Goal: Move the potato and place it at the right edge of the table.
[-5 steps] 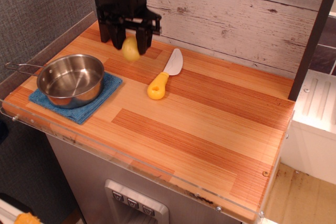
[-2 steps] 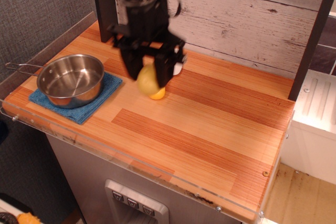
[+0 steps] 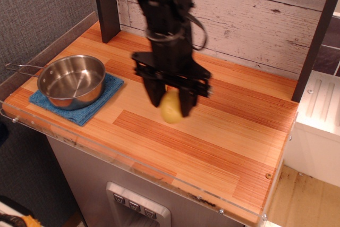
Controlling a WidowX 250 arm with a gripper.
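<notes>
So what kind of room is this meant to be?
Probably a mock kitchen set up for testing: a wooden table, a steel pot on a blue cloth, and a potato held in the arm's jaws.

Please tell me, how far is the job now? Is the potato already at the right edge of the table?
Not yet. Done: the potato is picked up, gripped between the jaws of the gripper and carried over the middle of the table. In hand: the carry toward the right. Left: reach the right edge and set the potato down there. The pot on the blue cloth stands untouched at the left.
</notes>
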